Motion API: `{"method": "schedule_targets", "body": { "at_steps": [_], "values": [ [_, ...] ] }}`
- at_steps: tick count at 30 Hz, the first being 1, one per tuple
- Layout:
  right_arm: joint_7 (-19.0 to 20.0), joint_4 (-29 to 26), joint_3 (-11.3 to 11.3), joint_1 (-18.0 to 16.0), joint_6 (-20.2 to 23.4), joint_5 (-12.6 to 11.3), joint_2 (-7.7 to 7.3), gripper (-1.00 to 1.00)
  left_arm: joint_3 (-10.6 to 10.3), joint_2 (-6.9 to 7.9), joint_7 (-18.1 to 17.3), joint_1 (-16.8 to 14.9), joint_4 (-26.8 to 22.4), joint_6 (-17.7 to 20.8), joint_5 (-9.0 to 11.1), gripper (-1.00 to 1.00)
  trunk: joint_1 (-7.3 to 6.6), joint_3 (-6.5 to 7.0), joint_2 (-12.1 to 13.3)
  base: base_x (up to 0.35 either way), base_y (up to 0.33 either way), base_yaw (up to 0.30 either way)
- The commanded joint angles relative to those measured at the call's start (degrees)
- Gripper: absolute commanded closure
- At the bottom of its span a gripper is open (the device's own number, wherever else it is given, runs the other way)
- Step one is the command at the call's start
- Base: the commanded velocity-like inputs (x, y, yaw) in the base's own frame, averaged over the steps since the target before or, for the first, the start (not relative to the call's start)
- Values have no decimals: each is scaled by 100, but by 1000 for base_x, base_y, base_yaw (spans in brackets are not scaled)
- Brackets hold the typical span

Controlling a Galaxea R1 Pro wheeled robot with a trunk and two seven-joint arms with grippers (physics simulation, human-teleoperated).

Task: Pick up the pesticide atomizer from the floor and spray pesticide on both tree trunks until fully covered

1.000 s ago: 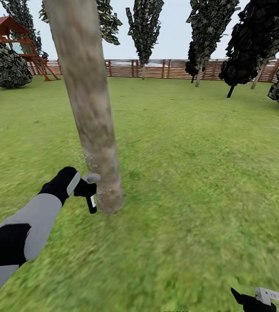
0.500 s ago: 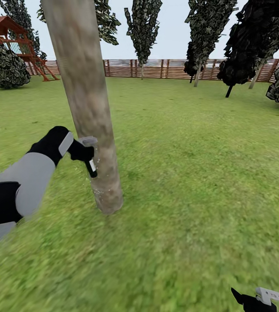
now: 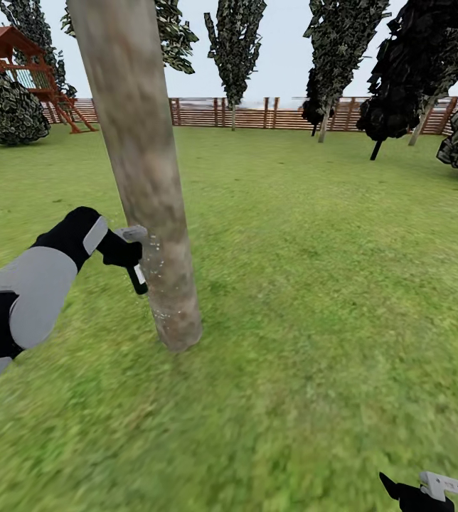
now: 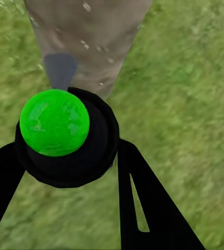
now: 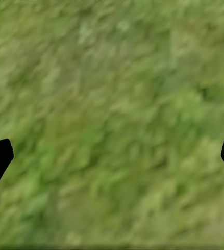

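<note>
1. A wide green lawn [image 3: 314, 284] runs back to a brown slatted fence [image 3: 257, 112].
2. Nearest, low at the right, the right gripper [image 5: 112, 151] hangs over bare grass, its fingers spread wide apart and holding nothing.
3. The left gripper [image 3: 124, 253] has its fingers clamped on the pesticide atomizer [image 3: 136, 274], trigger head aimed at the tree trunk [image 3: 151, 213], just beside the bark.
4. Pale pesticide specks [image 3: 154, 267] dot the trunk's lower part; higher up the bark looks bare.
5. Judging from this, spraying of the first tree is under way. The next move probably calls for raising the nozzle up the trunk while keeping it close and aimed.
6. Farther off stand other trees [image 3: 236, 50] and a red play frame [image 3: 23, 64].
</note>
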Motion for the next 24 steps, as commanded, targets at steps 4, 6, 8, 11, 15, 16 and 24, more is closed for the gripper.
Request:
{"method": "schedule_targets", "body": {
  "at_steps": [4, 6, 8, 11, 15, 16, 24],
  "values": [
    [0, -1, 0, 0, 0, 0, 0, -100, -27, 1, 2, -81, 0, 5, -2, 100, 0, 0, 0, 0, 0, 0],
    [0, -1, 0, 0, 0, 0, 0, -100, -46, -1, 2, -42, 10, -3, -11, 100, 0, 0, 0, 0, 0, 0],
    [0, -3, 0, 0, 0, 0, 0, -100, -52, -6, 2, 230, 15, -37, -24, 100, 0, 0, 0, 0, 0, 0],
    [0, 1, 0, 0, 0, 0, 0, -100, -45, -19, -3, 852, -43, -94, -30, 100, 0, 0, 0, 0, 0, 0],
    [0, 2, 7, 0, 0, 0, 0, -100, -43, -19, -10, 1478, -63, -245, -14, 100, 0, 0, 0, 0, 0, 0],
    [0, 2, 8, 0, 0, 0, 0, -100, -43, -19, -10, 1560, -64, -264, -12, 100, 0, 0, 0, 0, 0, 0],
    [0, 2, 9, 0, 0, 0, 0, -100, -12, -58, 2, 2024, -64, -820, -19, 100, 0, 0, 0, 0, 0, 0]
  ]
}}
